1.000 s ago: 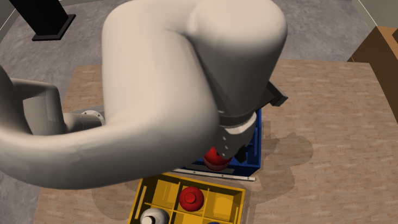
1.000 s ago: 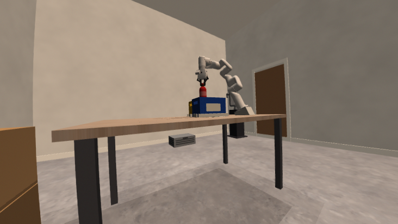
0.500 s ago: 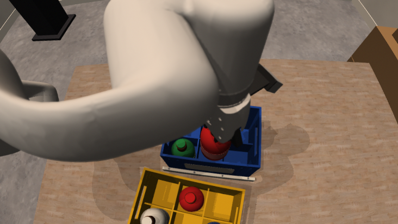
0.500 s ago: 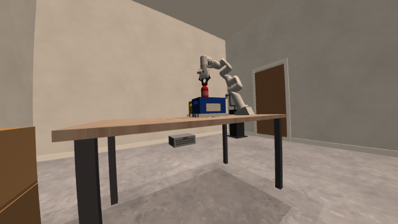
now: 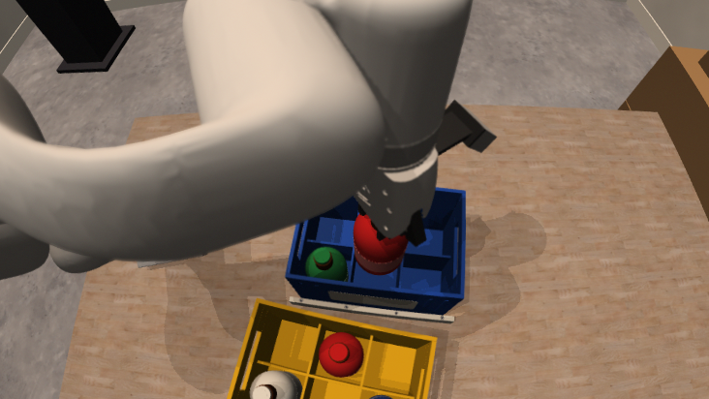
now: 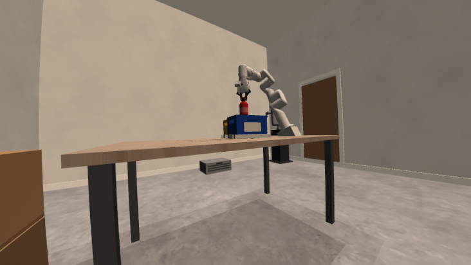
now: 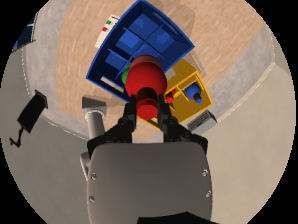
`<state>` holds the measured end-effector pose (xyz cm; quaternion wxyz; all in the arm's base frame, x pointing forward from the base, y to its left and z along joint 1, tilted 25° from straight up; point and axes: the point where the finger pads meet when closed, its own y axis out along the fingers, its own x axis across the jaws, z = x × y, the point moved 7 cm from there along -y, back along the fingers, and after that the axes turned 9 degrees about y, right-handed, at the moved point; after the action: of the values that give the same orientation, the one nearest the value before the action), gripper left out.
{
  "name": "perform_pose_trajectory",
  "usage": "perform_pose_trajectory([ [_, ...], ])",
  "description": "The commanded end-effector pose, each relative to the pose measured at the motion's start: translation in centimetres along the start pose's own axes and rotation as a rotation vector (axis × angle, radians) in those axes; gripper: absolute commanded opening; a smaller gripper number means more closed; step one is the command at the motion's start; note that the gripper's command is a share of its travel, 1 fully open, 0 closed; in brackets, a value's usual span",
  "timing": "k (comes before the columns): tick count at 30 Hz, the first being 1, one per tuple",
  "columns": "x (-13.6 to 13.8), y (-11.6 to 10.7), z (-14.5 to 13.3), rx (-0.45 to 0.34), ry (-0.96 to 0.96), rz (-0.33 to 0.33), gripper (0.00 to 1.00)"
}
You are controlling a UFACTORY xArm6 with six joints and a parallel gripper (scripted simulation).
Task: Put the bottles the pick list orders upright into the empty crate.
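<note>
Over the blue crate [image 5: 464, 242] [image 6: 239, 128] [image 7: 177, 56]: red bottle [image 5: 379, 253] [image 6: 244, 108] [image 7: 145, 80], upright, near the middle of the side facing the yellow crate [image 5: 347, 320] [image 6: 224, 130] [image 7: 202, 111]. Can't tell if its base is below the rim.
Gripper [image 5: 399, 235] [image 6: 243, 98] [image 7: 146, 101]: above the blue crate, pinching that bottle by the neck.
Green bottle [image 5: 324, 262] [image 7: 125, 76]: in the blue crate, corner compartment on the yellow crate's side.
Pale rail [image 5: 372, 310] [image 6: 250, 136]: just beside the blue crate, between crates.
Yellow crate: near the blue crate, holds second red bottle [image 5: 340, 353] [image 7: 170, 96], white bottle [image 5: 275, 386], blue bottle [image 5: 381, 396] [image 7: 192, 92].
Pick list [image 7: 101, 37]: beside the blue crate, away from yellow; green and red marks, counts too small to read.
</note>
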<state>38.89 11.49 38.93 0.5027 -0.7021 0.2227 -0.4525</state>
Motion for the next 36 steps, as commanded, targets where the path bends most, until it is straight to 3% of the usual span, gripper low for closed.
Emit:
perform_pose_trajectory([
  [1, 0.07, -0.16, -0.03, 0.004, 0.001, 0.0, 0.0],
  [36, 0.36, -0.16, -0.26, 0.004, 0.001, 0.0, 0.0],
])
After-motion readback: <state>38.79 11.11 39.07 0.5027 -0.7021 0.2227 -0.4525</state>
